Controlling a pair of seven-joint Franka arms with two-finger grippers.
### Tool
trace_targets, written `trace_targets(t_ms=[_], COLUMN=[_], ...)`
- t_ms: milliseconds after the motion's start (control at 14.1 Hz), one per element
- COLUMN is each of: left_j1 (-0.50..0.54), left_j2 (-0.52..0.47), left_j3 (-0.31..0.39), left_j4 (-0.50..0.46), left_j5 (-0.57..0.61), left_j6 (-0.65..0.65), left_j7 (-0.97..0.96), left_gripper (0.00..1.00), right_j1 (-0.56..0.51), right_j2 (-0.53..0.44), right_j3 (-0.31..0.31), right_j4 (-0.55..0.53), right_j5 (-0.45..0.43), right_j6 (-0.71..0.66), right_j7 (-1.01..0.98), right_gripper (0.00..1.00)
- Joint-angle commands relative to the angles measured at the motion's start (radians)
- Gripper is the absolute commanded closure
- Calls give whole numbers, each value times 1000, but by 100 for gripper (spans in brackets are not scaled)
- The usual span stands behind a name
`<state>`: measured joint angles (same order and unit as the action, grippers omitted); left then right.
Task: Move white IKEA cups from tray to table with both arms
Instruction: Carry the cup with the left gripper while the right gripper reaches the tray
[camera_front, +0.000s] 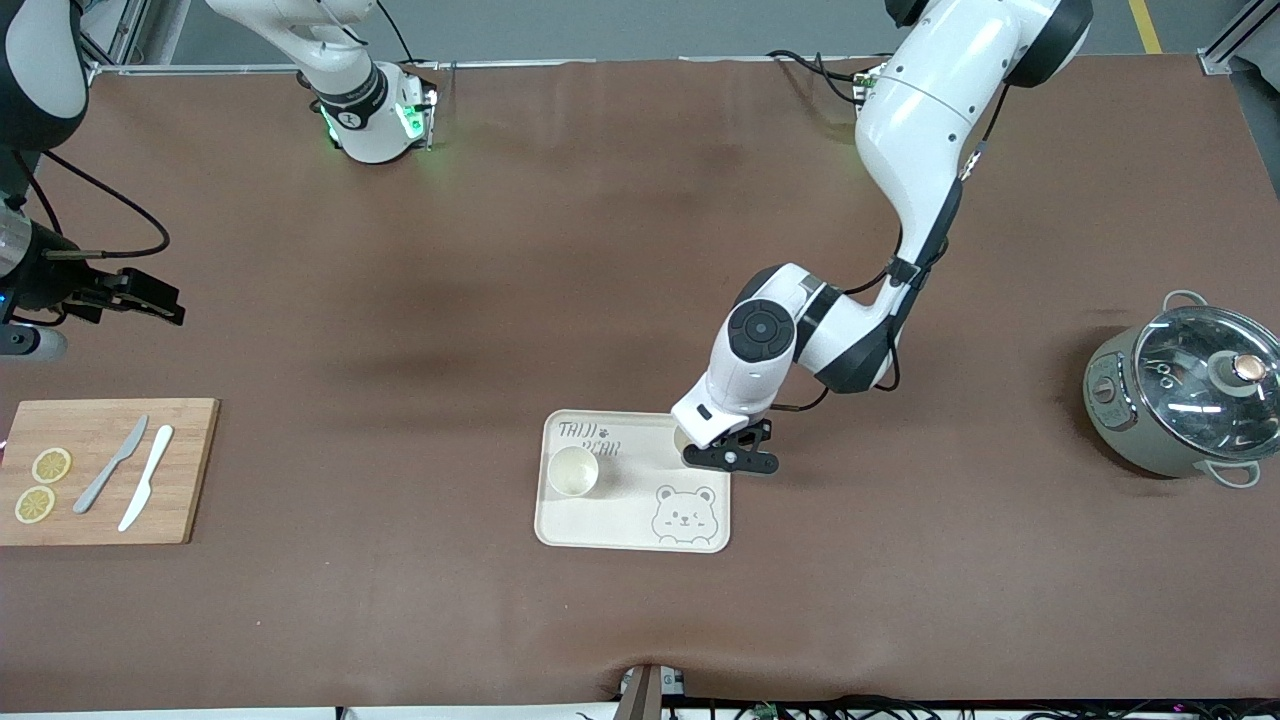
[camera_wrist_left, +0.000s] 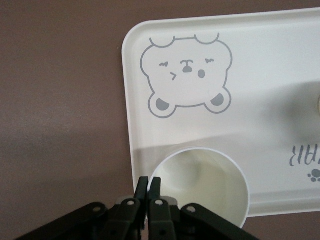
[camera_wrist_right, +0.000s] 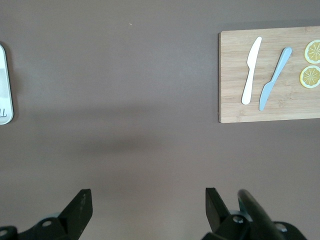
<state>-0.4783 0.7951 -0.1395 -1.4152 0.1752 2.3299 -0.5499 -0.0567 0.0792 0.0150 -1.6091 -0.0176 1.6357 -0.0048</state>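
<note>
Your left arm reached down from its base at the top of the front view, elbow bent back on itself and wrist turned downward, so that the left gripper sat low at the corner of the bear tray that lies toward the left arm's end and farther from the front camera. Its jaws were pinched together on the wall of one white cup, one finger inside the rim and one outside, as your left wrist view showed. That cup stood upright on the tray, close to the tray's edge, largely hidden under the wrist in the front view. The second white cup stood upright and free on the same tray, toward the right arm's end, beside the printed lettering and apart from the printed bear face.

Your right arm waited at its own end of the tabletop, forearm roughly level, with the right gripper up in the air over bare tabletop; its jaws stood wide apart and held nothing.

Nearer the front camera than that gripper, a wooden cutting board carried two knives and two lemon slices. A lidded pot sat at the left arm's end.
</note>
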Motion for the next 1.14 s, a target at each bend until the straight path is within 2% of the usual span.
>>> trace_targets(t_ms=[0, 497, 851, 1064], left_j1=[-6, 10, 62, 93], left_j2=[-14, -82, -229, -292], left_j3=[6, 4, -5, -3], left_j4=[-19, -16, -8, -7], left_j5=[10, 10, -8, -63], left_j6=[11, -46, -245, -309], left_j7=[-28, -21, 22, 97], left_gripper=[100, 100, 100, 100], right_j1=[-9, -12, -6, 4], right_j2=[-9, -9, -12, -12], right_j3=[8, 6, 8, 10], right_j4=[-8, -6, -5, 1], right_j5=[-7, -2, -2, 1], right_j6=[7, 9, 6, 10], right_j7=[-1, 0, 8, 9], right_gripper=[0, 0, 0, 0])
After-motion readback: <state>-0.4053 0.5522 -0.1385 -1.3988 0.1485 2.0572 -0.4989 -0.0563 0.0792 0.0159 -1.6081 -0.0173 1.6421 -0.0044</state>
